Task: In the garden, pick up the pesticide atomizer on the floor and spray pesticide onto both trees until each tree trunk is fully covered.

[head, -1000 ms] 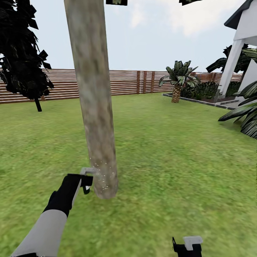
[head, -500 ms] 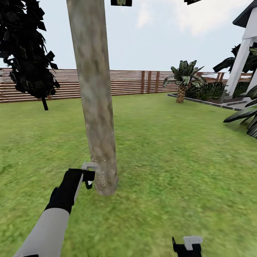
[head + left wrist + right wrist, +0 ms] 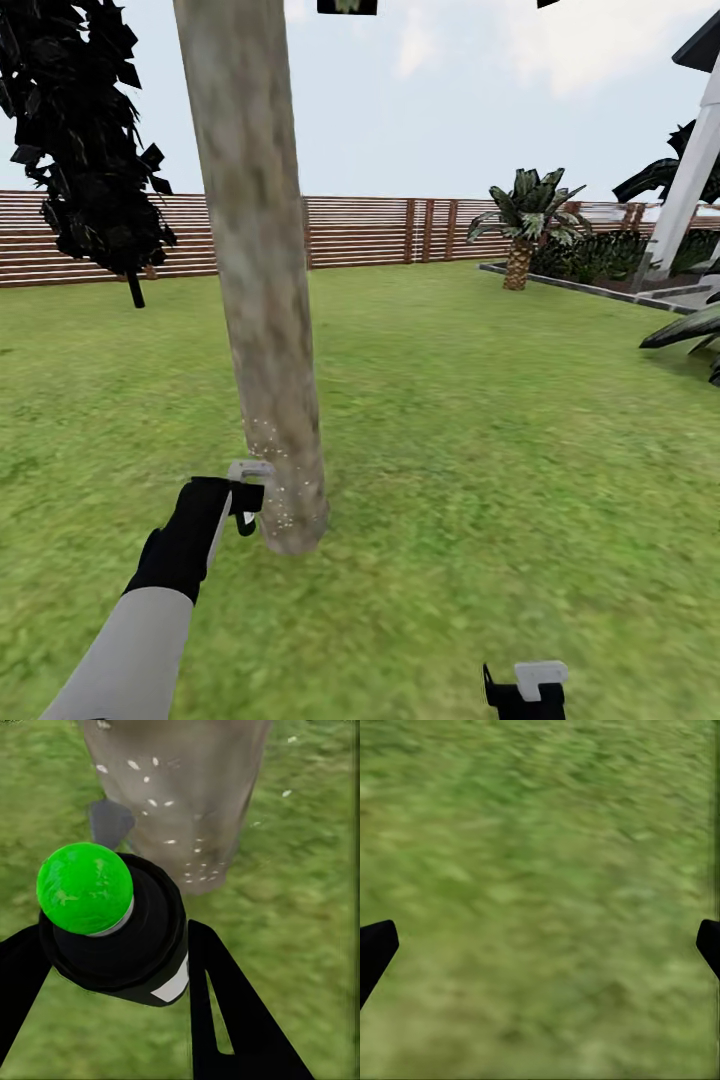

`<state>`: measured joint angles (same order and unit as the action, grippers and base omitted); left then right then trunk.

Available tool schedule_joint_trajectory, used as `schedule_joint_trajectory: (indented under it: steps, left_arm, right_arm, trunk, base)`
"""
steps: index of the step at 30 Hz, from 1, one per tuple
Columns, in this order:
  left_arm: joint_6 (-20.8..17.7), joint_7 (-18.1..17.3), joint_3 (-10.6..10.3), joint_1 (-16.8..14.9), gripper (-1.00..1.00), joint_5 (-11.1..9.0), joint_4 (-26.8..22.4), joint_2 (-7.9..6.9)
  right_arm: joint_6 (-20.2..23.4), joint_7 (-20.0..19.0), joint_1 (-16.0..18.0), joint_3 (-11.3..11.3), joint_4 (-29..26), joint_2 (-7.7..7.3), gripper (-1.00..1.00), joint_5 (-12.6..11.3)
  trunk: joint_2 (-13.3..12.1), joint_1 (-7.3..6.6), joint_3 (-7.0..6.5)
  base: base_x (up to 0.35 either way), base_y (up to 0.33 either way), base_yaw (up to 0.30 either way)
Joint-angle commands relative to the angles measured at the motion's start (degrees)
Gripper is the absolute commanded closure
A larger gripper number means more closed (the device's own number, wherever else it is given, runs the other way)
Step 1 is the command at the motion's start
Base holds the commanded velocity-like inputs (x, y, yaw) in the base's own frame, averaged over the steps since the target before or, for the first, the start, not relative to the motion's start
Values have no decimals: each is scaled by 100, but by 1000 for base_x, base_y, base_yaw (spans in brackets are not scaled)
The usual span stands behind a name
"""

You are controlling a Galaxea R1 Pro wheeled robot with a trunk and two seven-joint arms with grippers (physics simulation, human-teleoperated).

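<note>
Left gripper [image 3: 243, 497]: clamped on pesticide atomizer [image 3: 112, 922], green tip, beside tree trunk [image 3: 262, 300] base. White specks on bark. Right gripper [image 3: 540, 945]: fingers spread wide over lawn [image 3: 500, 430].

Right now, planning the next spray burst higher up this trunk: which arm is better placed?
Left. The left gripper holds the pesticide atomizer, aimed at the tree trunk beside it. The right gripper is open, empty, over grass.
</note>
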<state>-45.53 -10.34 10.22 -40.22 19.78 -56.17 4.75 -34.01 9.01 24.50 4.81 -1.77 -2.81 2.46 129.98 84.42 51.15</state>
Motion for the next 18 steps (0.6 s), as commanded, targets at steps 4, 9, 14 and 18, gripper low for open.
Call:
schedule_joint_trajectory:
  steps: [4,9,14,18]
  left_arm:
    - [-17,-42,34,-3,100,69,-8,5]
    - [-17,-19,41,-3,100,70,-8,0]
    - [-11,-4,41,0,100,70,-2,-1]
    - [-9,4,56,5,100,70,18,-28]
  right_arm:
    - [-1,57,2,46,2,0,-100,27]
    - [-1,57,3,46,2,0,-100,27]
    - [-1,57,2,46,1,0,-100,27]
    - [-1,57,3,46,1,5,-100,27]
  trunk:
    - [3,0,6]
    - [3,0,6]
    - [3,0,6]
    - [3,0,6]
  base:
    - [34,-267,0]
    - [2,-274,0]
    - [0,-275,0]
    - [0,-275,1]
